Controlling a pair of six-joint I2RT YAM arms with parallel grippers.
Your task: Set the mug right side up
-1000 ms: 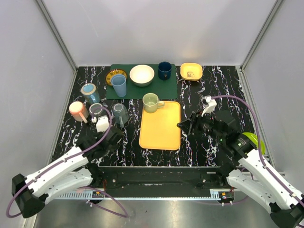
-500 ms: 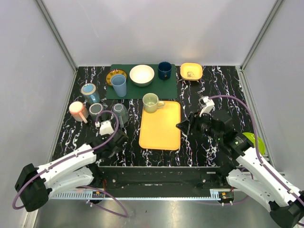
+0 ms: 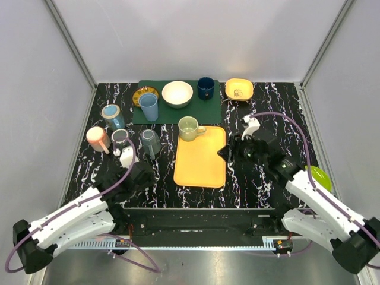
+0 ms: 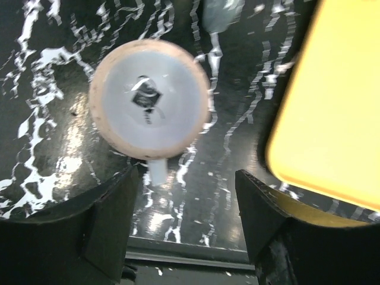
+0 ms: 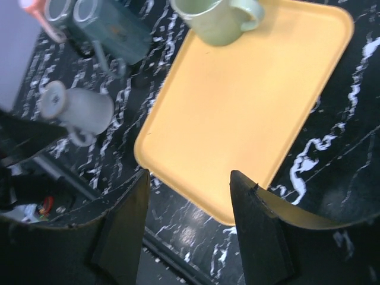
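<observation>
Left gripper (image 4: 187,178) jaws open, empty. Mug (image 4: 148,98) just ahead of them, base up, handle toward jaws. Right gripper (image 5: 190,175) jaws open, empty, above yellow tray (image 5: 249,119) edge. Step, judged: lining up grasp. Next: close on mug, lift, invert.

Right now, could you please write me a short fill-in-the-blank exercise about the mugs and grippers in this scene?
1. On the yellow tray, the green mug stands upright with its handle pointing to the robot's ___.
2. The grey mug below the left gripper stands with its base facing ___.
3. The left gripper and the right gripper hold nothing, and the jaws of both stand ___.

Missing words: right; up; open.
</observation>
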